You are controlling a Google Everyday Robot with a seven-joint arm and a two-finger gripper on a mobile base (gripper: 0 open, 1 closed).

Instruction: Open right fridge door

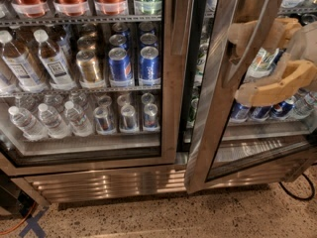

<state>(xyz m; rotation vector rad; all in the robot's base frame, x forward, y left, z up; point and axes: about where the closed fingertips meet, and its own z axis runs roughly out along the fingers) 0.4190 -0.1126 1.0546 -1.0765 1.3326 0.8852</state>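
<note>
The fridge (pixel 109 182) fills the view, with wire shelves of cans and bottles. The right fridge door (pixel 208 108) stands ajar, its free edge swung out from the centre post toward me. My gripper (pixel 237 64) is at the right. Its two beige fingers (pixel 277 86) are spread one above the other across the door's vertical bar handle (pixel 232 71). The upper finger reaches behind the bar. The fingers are apart and do not clamp the handle.
The left glass door (pixel 171 83) is shut over water bottles and blue Pepsi cans (pixel 148 66). A black cable (pixel 297 192) lies on the speckled floor at the lower right. An orange cord and a blue tape mark (pixel 32 223) lie at the lower left.
</note>
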